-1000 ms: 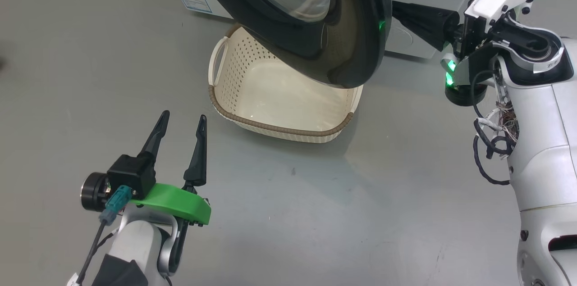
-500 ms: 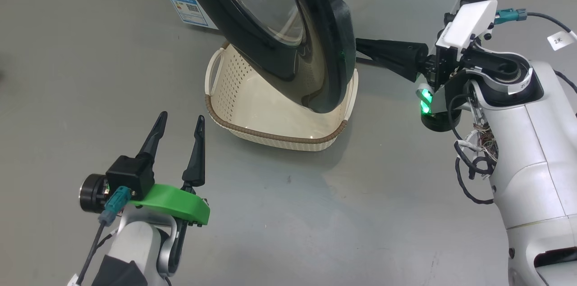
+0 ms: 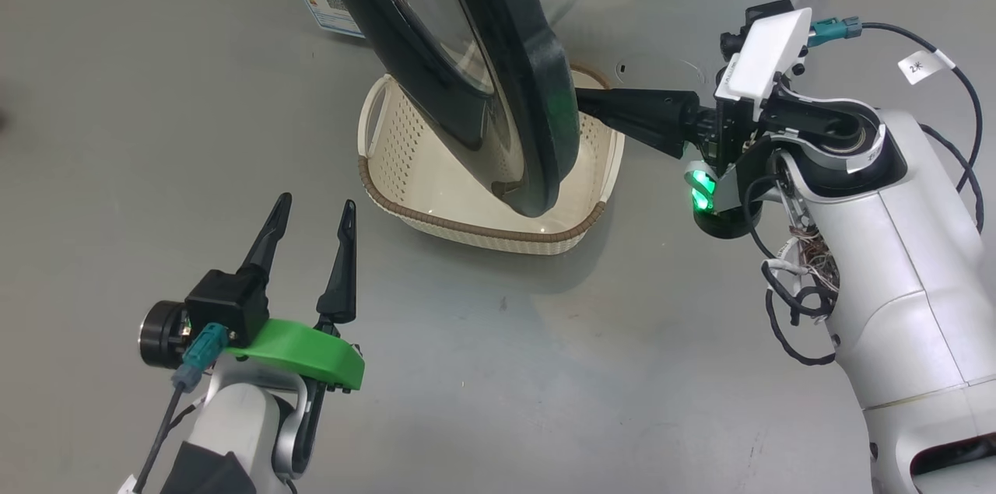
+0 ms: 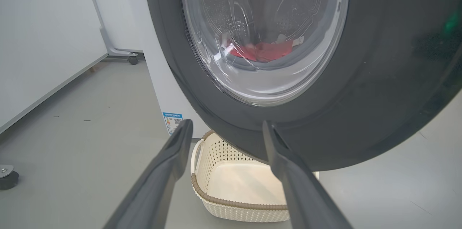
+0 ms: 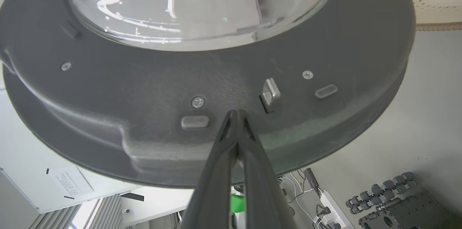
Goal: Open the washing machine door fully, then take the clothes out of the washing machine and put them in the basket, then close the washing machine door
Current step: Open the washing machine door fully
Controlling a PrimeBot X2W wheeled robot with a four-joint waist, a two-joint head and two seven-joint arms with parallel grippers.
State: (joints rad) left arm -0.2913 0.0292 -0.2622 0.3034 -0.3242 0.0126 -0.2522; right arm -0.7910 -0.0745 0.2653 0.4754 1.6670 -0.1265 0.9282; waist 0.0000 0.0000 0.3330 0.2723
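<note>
The washing machine door (image 3: 537,89) has a glossy black plastic rim around a clear glass window (image 4: 263,34), while its inner face is matt, grainy dark plastic set with bright metal screws (image 5: 197,102) and a metal latch (image 5: 270,93). The basket (image 3: 482,228) is smooth cream plastic with perforated sides and a brown woven-look rim, the clothes (image 4: 265,50) behind the glass are red cloth, and the floor (image 3: 545,369) is smooth grey with a dull sheen.

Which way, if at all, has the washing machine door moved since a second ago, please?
Yes. The washing machine door has swung leftward, opening wider: its lower edge hid the far right corner of the basket, and that corner now shows.
</note>
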